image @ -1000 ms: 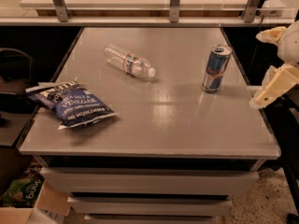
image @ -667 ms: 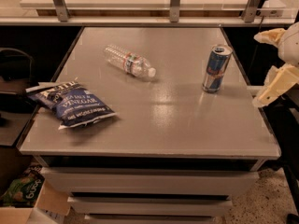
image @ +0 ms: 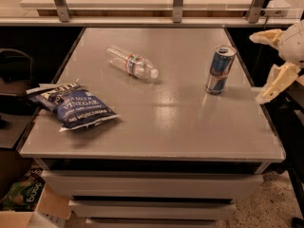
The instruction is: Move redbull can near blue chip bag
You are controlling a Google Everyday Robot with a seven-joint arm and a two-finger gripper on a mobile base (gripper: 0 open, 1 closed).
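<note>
The redbull can stands upright on the right side of the grey table, blue and silver with a silver top. The blue chip bag lies flat near the table's left front edge, white lettering up. My gripper is at the far right edge of the view, just off the table's right side and to the right of the can. Its two cream fingers are spread apart, one high and one low, with nothing between them.
A clear plastic water bottle lies on its side at the table's back left. A rail with metal posts runs behind the table. A green bag sits in a cardboard box on the floor at front left.
The gripper has shifted slightly at the right edge. The can, bag and bottle have not moved.
</note>
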